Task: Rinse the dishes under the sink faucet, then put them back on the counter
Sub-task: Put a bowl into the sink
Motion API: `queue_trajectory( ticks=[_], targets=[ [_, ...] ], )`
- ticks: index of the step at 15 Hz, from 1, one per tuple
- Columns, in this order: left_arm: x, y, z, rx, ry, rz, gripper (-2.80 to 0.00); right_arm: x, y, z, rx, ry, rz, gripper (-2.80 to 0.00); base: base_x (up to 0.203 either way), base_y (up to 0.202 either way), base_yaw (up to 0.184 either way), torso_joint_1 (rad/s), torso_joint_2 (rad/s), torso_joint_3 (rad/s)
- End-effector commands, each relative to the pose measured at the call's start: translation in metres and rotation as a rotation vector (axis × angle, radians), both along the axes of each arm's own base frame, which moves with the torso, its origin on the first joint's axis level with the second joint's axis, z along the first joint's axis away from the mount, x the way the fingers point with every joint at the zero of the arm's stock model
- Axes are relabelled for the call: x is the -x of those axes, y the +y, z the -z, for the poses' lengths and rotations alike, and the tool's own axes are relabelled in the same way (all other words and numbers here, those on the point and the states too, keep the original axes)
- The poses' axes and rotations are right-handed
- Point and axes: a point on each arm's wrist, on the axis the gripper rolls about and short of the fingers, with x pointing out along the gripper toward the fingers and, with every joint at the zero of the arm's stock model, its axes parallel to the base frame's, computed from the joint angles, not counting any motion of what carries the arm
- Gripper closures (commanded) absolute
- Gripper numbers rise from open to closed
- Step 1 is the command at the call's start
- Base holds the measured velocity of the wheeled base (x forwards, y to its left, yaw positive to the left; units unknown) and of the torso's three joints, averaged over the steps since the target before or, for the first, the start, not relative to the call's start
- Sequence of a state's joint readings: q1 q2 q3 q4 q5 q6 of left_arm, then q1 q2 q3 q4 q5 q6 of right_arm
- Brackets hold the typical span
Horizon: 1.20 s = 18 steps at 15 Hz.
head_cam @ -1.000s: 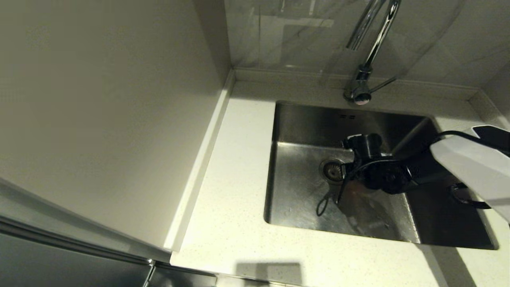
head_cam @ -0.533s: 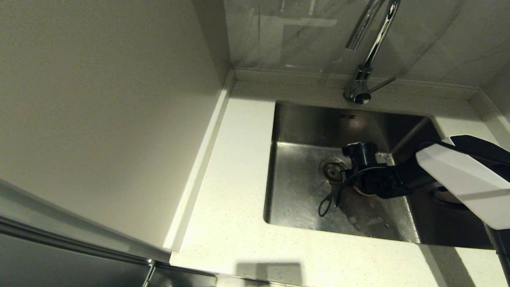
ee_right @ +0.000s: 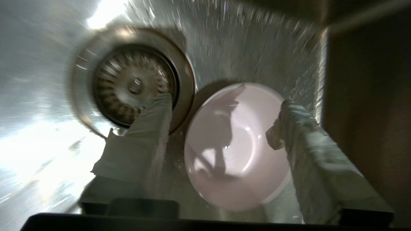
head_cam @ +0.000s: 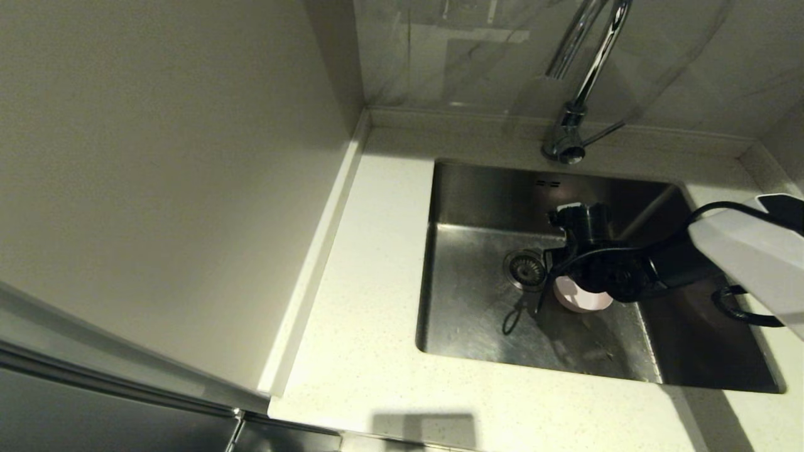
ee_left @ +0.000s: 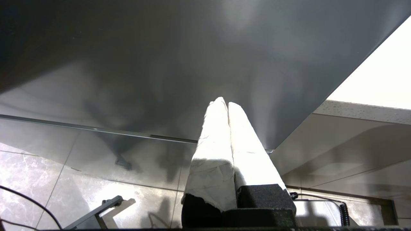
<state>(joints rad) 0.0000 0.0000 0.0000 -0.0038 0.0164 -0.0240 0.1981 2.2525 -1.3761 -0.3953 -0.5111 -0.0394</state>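
A pale pink bowl (head_cam: 581, 296) (ee_right: 231, 150) sits upright on the floor of the steel sink (head_cam: 468, 326), right beside the round drain strainer (head_cam: 526, 269) (ee_right: 131, 86). My right gripper (ee_right: 224, 104) hovers over it, open, one finger (ee_right: 154, 125) on the strainer side and the other (ee_right: 305, 138) over the bowl's opposite rim, gripping nothing. The chrome faucet (head_cam: 587, 75) arches above the sink's back edge. The white and yellow bowls are out of view. My left gripper (ee_left: 224, 103) is shut and empty, parked below the counter.
The cream counter (head_cam: 370, 282) runs along the sink's left and front, with a tall pale panel (head_cam: 157, 188) at its left. The right arm (head_cam: 741, 257) and its cable cross the sink's right part. Two overflow slots (head_cam: 548, 184) mark the back wall.
The right gripper dipped toward the sink floor, then rose and drew back slightly. The pink bowl, mostly hidden under it before, now shows free on the sink floor.
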Motion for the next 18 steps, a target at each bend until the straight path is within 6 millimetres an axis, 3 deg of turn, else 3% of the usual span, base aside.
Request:
queue_trajectory(
  ticks=[1, 5, 7, 9, 13, 15, 18],
  targets=[
    [0.0, 0.0, 0.0, 0.001, -0.002, 0.0, 0.0, 0.033, -0.002, -0.056, -0.032, -0.091, -0.057, -2.8, 0.0, 0.0, 0.0, 0.0, 0.0, 0.0],
    [0.0, 0.0, 0.0, 0.001, -0.002, 0.0, 0.0, 0.099, -0.02, -0.133, -0.085, -0.243, -0.137, -2.8, 0.0, 0.0, 0.0, 0.0, 0.0, 0.0],
    [0.0, 0.0, 0.0, 0.001, -0.002, 0.0, 0.0, 0.13, -0.06, -0.154, -0.044, -0.258, -0.016, -2.8, 0.0, 0.0, 0.0, 0.0, 0.0, 0.0],
    [0.0, 0.0, 0.0, 0.001, -0.004, 0.0, 0.0, 0.162, -0.098, -0.161, 0.021, -0.089, 0.105, -2.8, 0.0, 0.0, 0.0, 0.0, 0.0, 0.0],
    [0.0, 0.0, 0.0, 0.001, -0.002, 0.0, 0.0, 0.205, -0.167, -0.175, 0.049, 0.224, 0.252, -2.8, 0.0, 0.0, 0.0, 0.0, 0.0, 0.0],
    [0.0, 0.0, 0.0, 0.001, -0.002, 0.0, 0.0, 0.216, -0.184, -0.18, 0.015, 0.252, 0.139, -2.8, 0.0, 0.0, 0.0, 0.0, 0.0, 0.0],
    [0.0, 0.0, 0.0, 0.001, -0.002, 0.0, 0.0, 0.216, -0.199, -0.175, 0.008, 0.275, 0.164, -2.8, 0.0, 0.0, 0.0, 0.0, 0.0, 0.0]
  ],
)
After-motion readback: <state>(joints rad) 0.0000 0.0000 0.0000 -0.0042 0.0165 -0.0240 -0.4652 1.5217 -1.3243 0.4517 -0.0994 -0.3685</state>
